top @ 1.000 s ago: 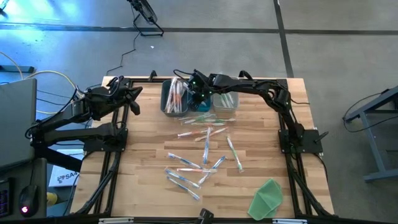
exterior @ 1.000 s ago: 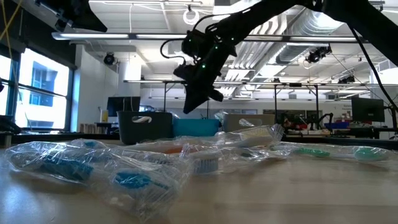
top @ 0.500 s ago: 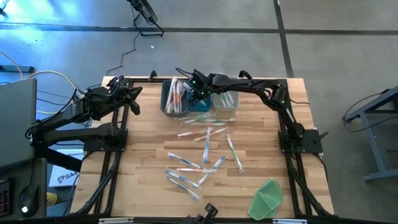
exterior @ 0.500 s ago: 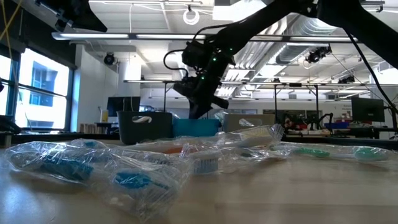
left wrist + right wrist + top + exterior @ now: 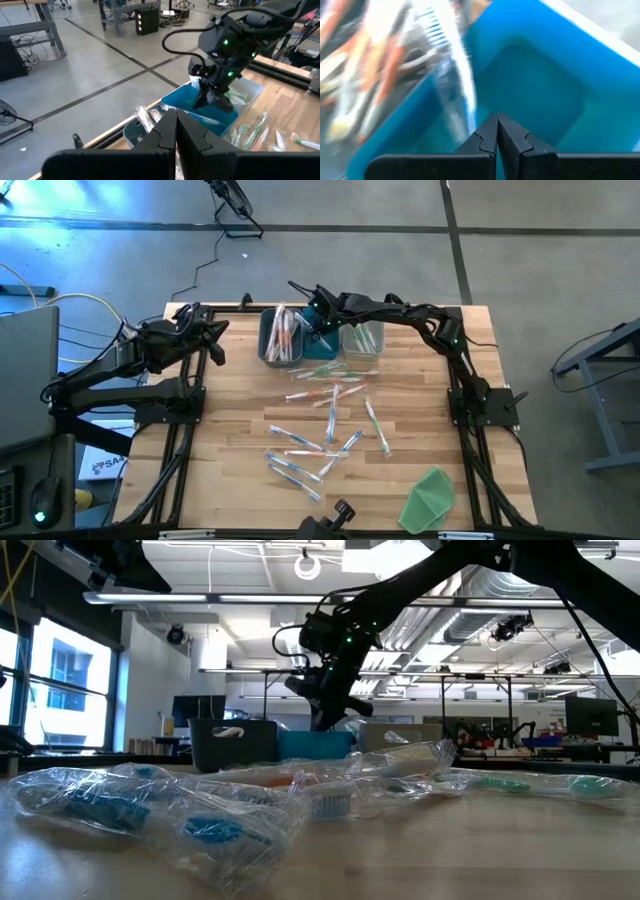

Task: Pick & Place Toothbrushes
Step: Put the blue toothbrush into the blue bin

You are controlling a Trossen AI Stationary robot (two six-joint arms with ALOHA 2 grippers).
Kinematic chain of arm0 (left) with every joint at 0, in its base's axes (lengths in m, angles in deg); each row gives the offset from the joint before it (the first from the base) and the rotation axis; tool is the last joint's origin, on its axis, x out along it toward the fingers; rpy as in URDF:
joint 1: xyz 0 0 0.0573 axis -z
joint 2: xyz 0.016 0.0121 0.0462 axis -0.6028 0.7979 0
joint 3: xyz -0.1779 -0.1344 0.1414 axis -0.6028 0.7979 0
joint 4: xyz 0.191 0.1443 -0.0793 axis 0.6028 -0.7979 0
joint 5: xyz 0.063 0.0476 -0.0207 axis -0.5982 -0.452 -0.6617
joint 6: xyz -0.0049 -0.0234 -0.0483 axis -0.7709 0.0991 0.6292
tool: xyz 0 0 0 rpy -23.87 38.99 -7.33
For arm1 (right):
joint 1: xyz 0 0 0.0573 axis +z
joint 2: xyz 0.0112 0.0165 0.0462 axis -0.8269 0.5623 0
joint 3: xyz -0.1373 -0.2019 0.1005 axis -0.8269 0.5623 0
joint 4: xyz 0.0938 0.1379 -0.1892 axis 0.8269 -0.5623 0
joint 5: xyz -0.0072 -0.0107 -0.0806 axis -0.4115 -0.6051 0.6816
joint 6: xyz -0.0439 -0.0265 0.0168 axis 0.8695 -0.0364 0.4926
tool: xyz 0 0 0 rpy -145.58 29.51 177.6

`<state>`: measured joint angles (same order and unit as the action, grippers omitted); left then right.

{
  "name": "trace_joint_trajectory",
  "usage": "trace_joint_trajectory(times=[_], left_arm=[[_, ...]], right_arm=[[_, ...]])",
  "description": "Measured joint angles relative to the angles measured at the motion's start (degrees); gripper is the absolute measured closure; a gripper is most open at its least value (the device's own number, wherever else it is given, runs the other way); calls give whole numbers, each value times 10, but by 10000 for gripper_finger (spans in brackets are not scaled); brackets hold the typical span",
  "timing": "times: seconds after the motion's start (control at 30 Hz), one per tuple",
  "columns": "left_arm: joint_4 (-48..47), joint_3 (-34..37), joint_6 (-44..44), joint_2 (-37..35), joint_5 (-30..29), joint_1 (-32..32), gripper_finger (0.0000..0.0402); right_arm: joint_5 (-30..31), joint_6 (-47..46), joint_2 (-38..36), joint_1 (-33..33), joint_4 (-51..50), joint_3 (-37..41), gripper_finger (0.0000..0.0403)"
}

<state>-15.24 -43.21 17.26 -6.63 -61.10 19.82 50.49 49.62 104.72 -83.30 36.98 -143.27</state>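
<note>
1. my right tool (image 5: 318, 320) has been dropping over the last second, from above the bins down into the mouth of the blue bin (image 5: 322, 345) at the worktop's far edge. its fingers are pressed together, and a wrapped toothbrush (image 5: 455, 65) is lying loose beside them, leaning on the blue bin's rim.
2. i am judging this as the placing step nearing its end: the brush is already loose on the rim of the blue bin.
3. my left tool (image 5: 176, 135) is waiting shut and empty over the far left corner.
4. the grey bin (image 5: 278, 335) beside the blue one is already holding white and orange brushes, and the clear bin (image 5: 362, 342) on the other side is holding green ones.
5. many loose toothbrushes (image 5: 320, 430) are lying scattered across the middle of the wooden worktop (image 5: 240, 440), some of them right in front of the bins; a green cloth (image 5: 428, 498) is sitting by the near right corner.
6. beyond the worktop i am seeing grey floor, desks, monitors and ceiling lights.
</note>
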Motion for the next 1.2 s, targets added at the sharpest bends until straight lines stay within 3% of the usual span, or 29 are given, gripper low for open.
trace_joint_trajectory(times=[0.17, 0.4, 0.67, 1.0, 1.2], left_arm=[[-12, 0, 0, 0, 0, 0, 402], [-15, 0, 0, 0, 0, 0, 402], [-15, 0, 0, 0, -3, 0, 402], [-15, 0, 0, 0, -5, 0, 402], [-14, 0, -1, 0, -4, 0, 402]], right_arm=[[-78, 40, 0, -3, 12, 0, 401], [-130, 93, -15, 1, 33, 1, 401], [-77, 81, -11, 18, 35, 1, 401], [-92, 99, -28, 24, -1, 0, 401], [-57, 123, -70, 23, -11, 1, 401]])
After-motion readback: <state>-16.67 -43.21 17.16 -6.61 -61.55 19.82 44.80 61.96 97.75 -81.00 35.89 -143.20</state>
